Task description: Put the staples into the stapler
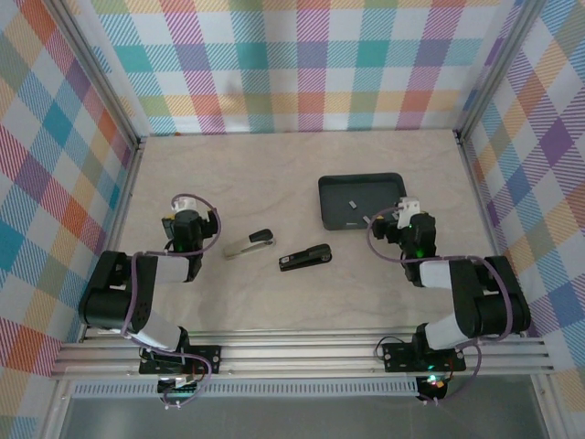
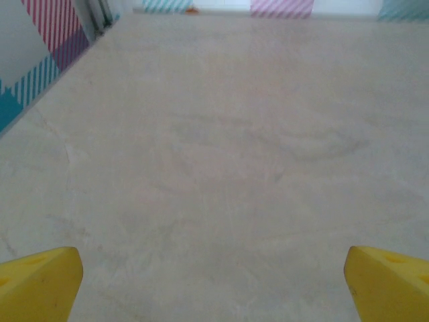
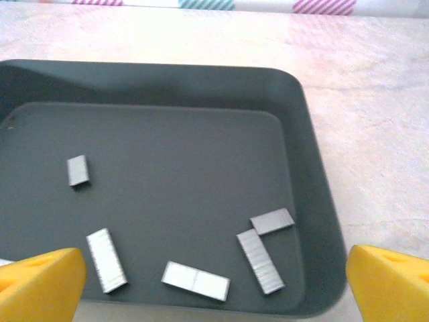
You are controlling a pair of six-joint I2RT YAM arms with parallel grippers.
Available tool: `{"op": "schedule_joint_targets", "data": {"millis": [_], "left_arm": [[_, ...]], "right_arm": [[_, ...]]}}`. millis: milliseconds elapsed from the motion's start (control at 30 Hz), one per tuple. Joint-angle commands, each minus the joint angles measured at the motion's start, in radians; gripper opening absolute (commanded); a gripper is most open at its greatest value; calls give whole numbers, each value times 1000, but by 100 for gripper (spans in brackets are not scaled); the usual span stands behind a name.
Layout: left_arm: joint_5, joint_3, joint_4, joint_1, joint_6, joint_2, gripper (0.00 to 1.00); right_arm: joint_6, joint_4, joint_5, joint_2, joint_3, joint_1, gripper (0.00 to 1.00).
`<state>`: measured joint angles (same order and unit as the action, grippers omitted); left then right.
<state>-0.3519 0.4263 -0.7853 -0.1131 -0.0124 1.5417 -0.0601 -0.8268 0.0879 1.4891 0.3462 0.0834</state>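
Staples (image 3: pixel 260 260) mostly along near edge of tray (image 3: pixel 315 168); L fingers (image 2: pixel 40 282) & R fingers (image 3: pixel 389 282) spread wide, grasping nothing.

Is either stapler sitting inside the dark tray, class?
No, both the silver stapler and the black stapler lie on the table, to the left of the tray.

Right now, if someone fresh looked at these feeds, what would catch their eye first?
First the dark tray, right of centre in the top view, with several loose staples scattered flat on its floor. Next, the two staplers lying near the middle: a silver-and-black stapler and, to its right and apart from it, a black stapler.
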Motion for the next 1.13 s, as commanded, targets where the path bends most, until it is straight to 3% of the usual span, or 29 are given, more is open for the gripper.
{"op": "schedule_joint_targets", "data": {"millis": [0,100,1100], "left_arm": [[75,-17,-24,21,32,18,100],[73,-25,-58,21,28,22,100],[75,-24,-45,19,28,15,100]], "right_arm": [[24,-102,-47,54,17,-23,99],[66,10,-125,49,70,-81,99],[66,13,-129,48,73,-82,99]]}}
